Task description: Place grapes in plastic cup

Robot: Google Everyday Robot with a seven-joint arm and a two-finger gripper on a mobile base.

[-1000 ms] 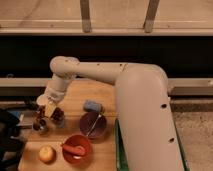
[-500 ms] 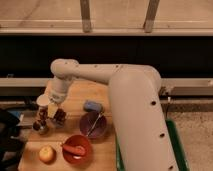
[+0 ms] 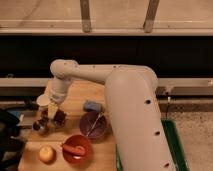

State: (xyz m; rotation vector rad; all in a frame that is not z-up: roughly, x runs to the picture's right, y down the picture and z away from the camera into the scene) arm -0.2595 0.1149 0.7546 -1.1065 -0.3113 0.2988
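While the arm (image 3: 125,100) reaches in from the right and bends down over the left side of the table (image 3: 75,97), the gripper (image 3: 51,110) hangs low near the left edge; its fingers are open, but can't tell whether it's gripping anything; the grapes (image 3: 59,117) sit just right of and below it, a dark cluster on the wood, contact unclear; the cup (image 3: 92,105) is further right, apart from the grapes, just above the purple bowl (image 3: 93,124); a white cup (image 3: 43,100) is just left of the wrist; a metal cup (image 3: 40,125) stands below the gripper near the edge; the red bowl (image 3: 76,148) holds a reddish item; the apple (image 3: 47,153) lies left of it at the front.
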